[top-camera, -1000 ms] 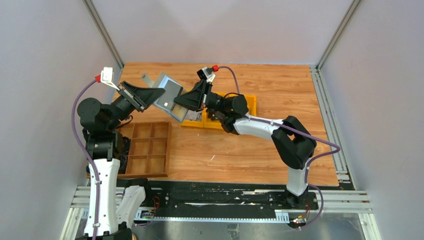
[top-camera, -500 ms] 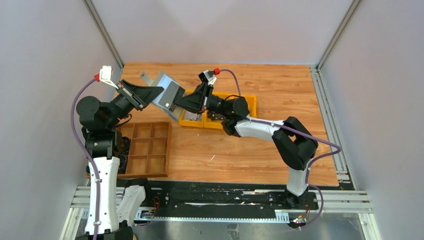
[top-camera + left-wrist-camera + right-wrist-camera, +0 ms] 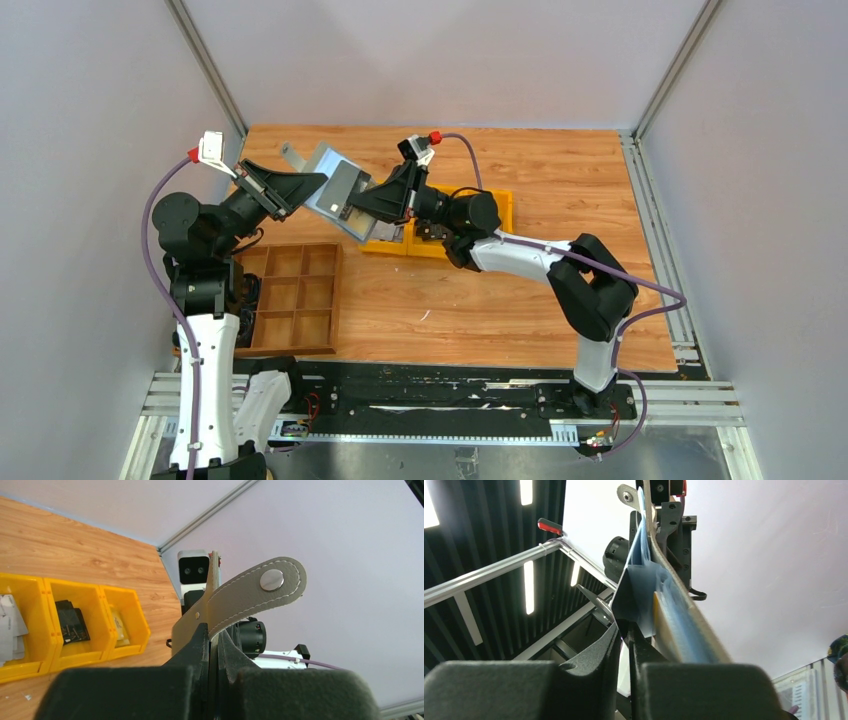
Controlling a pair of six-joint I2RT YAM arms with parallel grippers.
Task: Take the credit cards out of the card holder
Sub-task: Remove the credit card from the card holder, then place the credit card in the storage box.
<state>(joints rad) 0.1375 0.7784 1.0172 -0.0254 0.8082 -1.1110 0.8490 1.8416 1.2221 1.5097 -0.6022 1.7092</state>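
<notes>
Holder (image 3: 335, 188) aloft between both arms. Left gripper (image 3: 320, 184) pressed shut on one edge, tab (image 3: 272, 580) poking past its fingertips. Right gripper (image 3: 352, 210) at the opposite edge, a narrow slit astride a pocket corner; can't tell if it grips. Tan card (image 3: 657, 611) edge beside those fingers, pocketed. Step, I'd say: extracting a card. Next: pinch the card alone, pull away from the left fingers.

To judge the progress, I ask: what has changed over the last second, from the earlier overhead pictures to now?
The right gripper stayed almost in place at the flat grey-blue soft card holder, and its elbow barely shifted. No card has visibly come out. The left gripper stays shut on the holder, raised above the table. The yellow plastic bins and the brown wooden compartment tray are unmoved.
</notes>
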